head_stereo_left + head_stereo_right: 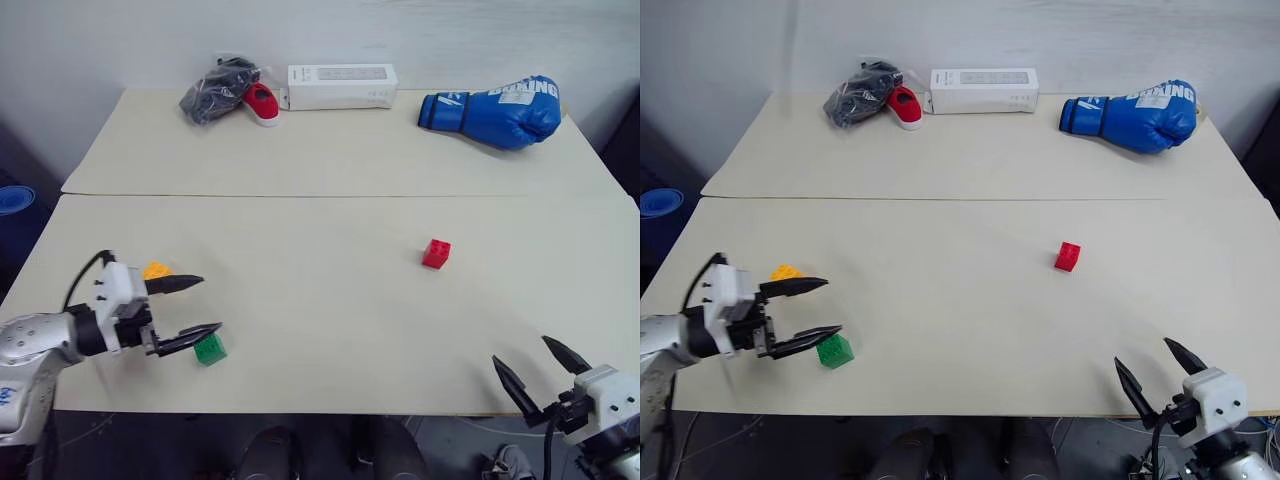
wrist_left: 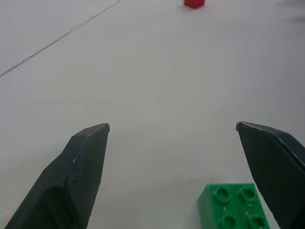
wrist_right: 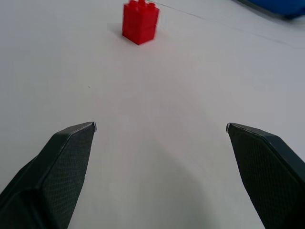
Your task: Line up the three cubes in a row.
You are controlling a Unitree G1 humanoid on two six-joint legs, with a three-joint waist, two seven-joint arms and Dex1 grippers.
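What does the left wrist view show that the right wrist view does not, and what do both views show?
Left wrist view alone: the green cube, lying on the table close by one finger of the open left gripper, and nothing held between those fingers.

Right wrist view alone: the open right gripper, also empty, and a blue edge of the boxing glove at the far corner.

Shared: the red cube, standing apart on the pale table ahead of each gripper, and the seam line across the tabletop.
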